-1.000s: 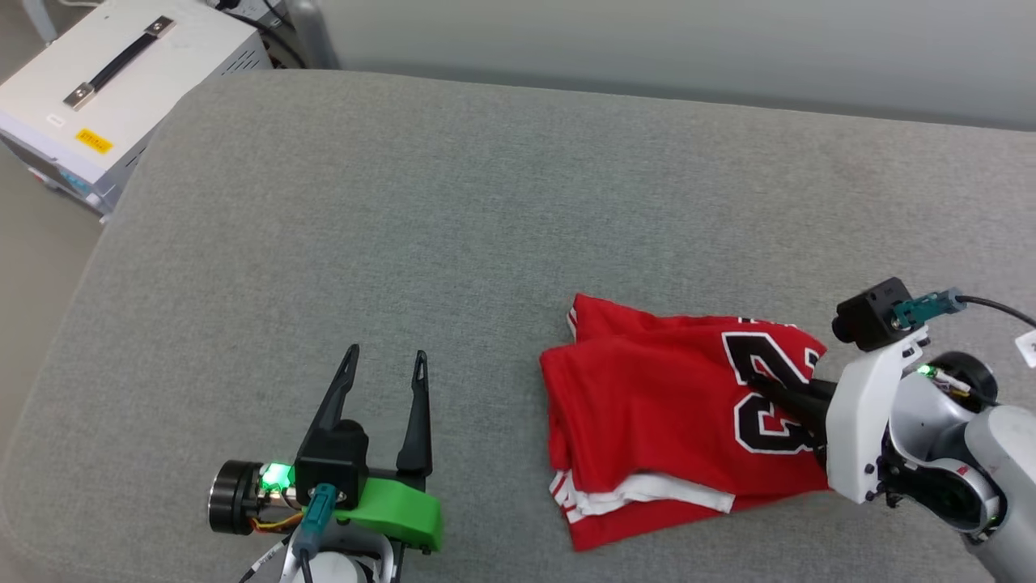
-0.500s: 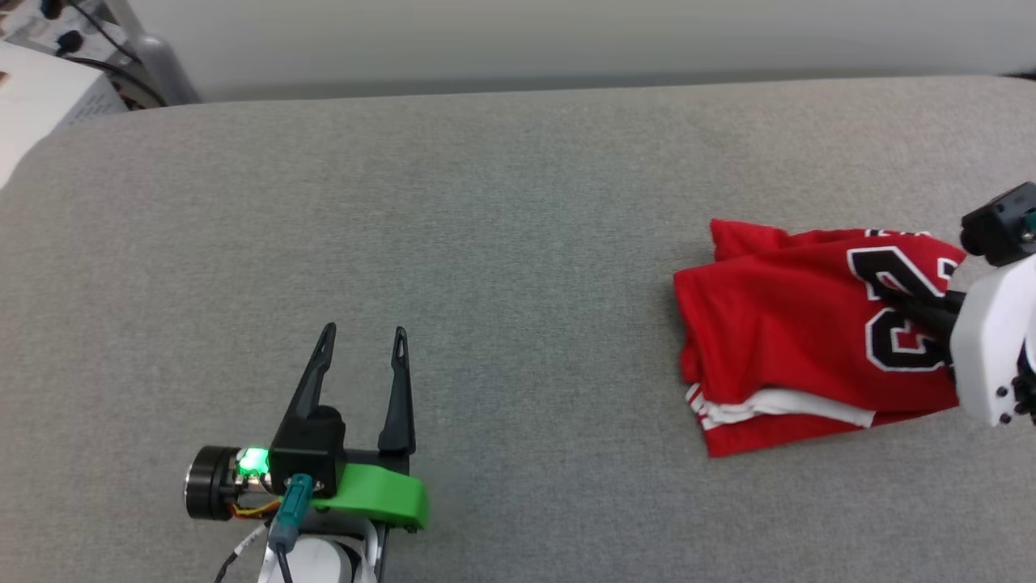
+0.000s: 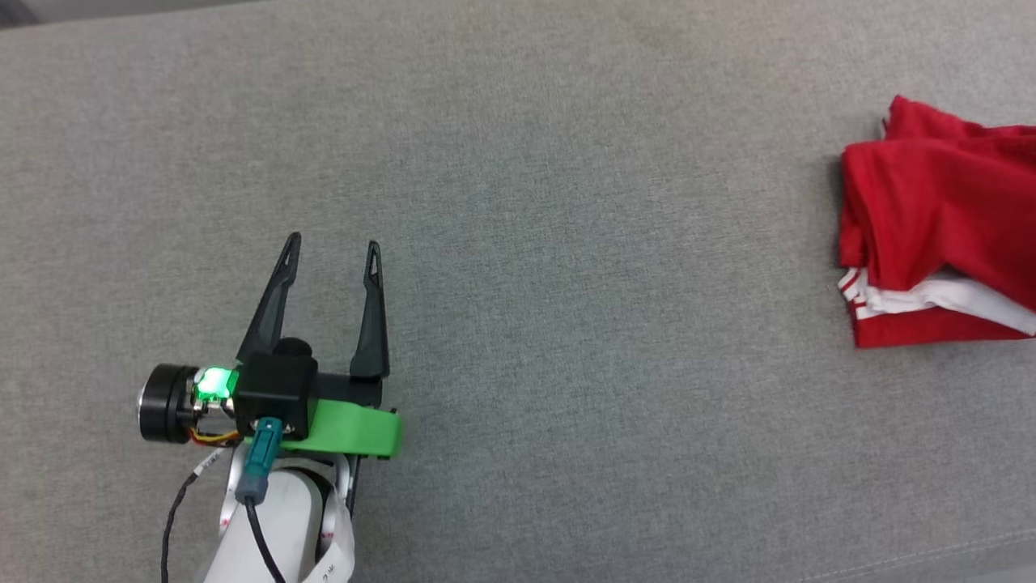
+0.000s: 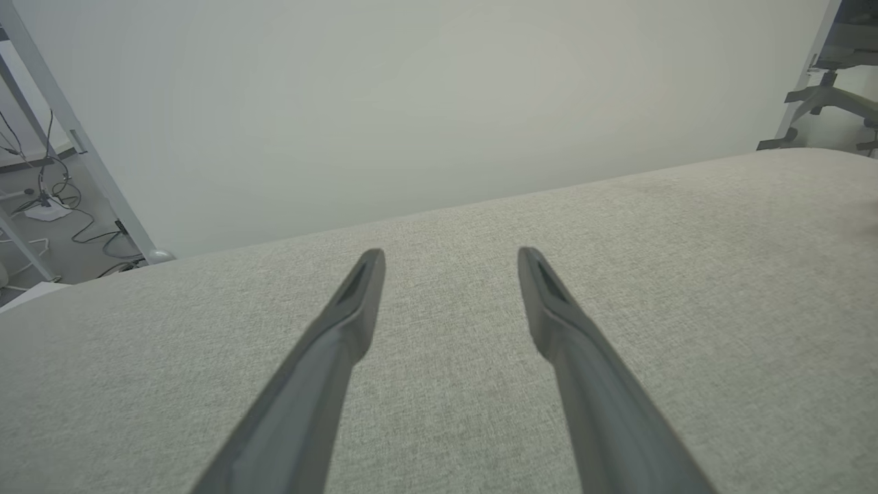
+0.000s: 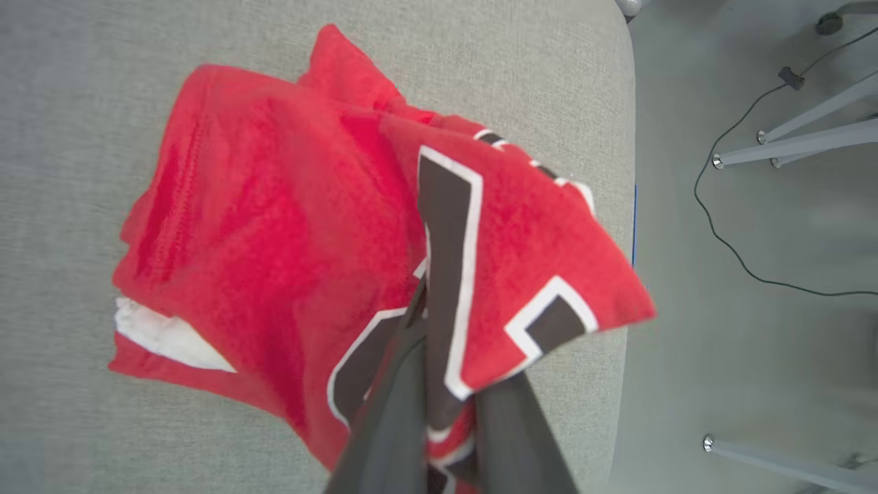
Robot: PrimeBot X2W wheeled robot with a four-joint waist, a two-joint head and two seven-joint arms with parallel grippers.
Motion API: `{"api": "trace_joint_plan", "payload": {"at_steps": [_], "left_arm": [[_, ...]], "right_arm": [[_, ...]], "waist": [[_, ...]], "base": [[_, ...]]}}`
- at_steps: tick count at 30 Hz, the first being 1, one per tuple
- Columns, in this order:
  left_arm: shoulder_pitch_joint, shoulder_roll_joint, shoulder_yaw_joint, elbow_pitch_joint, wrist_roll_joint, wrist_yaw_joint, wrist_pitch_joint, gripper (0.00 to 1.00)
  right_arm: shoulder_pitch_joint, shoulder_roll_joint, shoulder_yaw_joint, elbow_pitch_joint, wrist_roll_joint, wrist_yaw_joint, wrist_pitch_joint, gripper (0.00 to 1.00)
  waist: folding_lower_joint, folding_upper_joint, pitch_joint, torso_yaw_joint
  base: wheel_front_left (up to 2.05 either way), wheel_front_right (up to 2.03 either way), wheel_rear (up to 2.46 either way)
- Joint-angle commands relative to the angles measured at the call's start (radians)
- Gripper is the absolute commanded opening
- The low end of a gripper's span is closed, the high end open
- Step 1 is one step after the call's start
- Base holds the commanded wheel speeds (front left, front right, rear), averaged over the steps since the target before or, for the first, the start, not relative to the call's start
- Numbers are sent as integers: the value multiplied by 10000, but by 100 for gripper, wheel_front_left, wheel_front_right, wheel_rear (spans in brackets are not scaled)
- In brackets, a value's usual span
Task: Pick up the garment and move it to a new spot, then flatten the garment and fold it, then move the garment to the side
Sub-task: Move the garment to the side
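Note:
The garment (image 3: 931, 219), a folded red jersey with white trim, lies at the far right of the grey padded surface (image 3: 566, 202), cut off by the head view's right edge. In the right wrist view, the garment (image 5: 274, 226) shows its black, white-outlined lettering. My right gripper (image 5: 439, 329) is shut on a raised fold of it, near the surface's end. My left gripper (image 3: 332, 247) is in the air at the left, open, far from the cloth. In the left wrist view, nothing lies between the spread fingers of the left gripper (image 4: 449, 257).
The right wrist view shows the padded surface's edge (image 5: 627, 206) just past the garment, then floor with a black cable (image 5: 727, 240) and metal legs (image 5: 796, 147). A pale wall (image 4: 411, 103) stands behind the surface, with a metal frame (image 4: 75, 144) at its left.
The head camera has swung, so the whole picture shifted. Against the open left gripper, the garment has travelled far to the right, held by the right gripper, which has left the head view.

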Motion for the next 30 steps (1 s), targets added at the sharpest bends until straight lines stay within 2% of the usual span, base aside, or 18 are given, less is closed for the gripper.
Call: {"api": "trace_joint_plan", "payload": {"at_steps": [1,8,15,20,21,22,28,30], "left_arm": [[-277,102,-36,-61,94,-71,-57,100],[-774,239,-123,-313,157,-43,-57,100],[-1024,332,-189,-538,161,39,-57,100],[-1104,329,-291,-585,144,100,-57,100],[-1101,320,-309,-569,131,122,-57,100],[-1080,310,-318,-547,111,149,-57,100],[-804,264,-356,-348,-38,233,-57,100],[-571,221,-389,-265,-106,268,-57,100]], "right_arm": [[-284,-136,-57,254,-292,-7,-70,0],[-1046,-233,-655,1971,-1101,-7,-218,0],[-1945,-30,-1303,3472,-2058,-7,-550,0],[-2418,394,-1707,4290,-2514,-7,-933,0],[-2460,504,-1762,4471,-2612,-7,-976,43],[-2510,592,-1836,4626,-2746,-7,-1103,100],[-2655,852,-2226,5198,-3666,-7,-2317,100],[-2650,970,-2481,5315,-4185,-7,-3245,100]], "waist": [[-1,62,937,-317],[-1,62,1742,-43],[-1,62,2283,190],[-1,62,2341,336],[-1,62,2287,364],[-1,62,2205,381],[-1,62,1396,512],[-1,62,888,592]], "base": [[0,0,0],[0,0,0],[0,0,0],[0,0,0],[0,0,0],[0,0,0],[0,0,0],[0,0,0]]}}
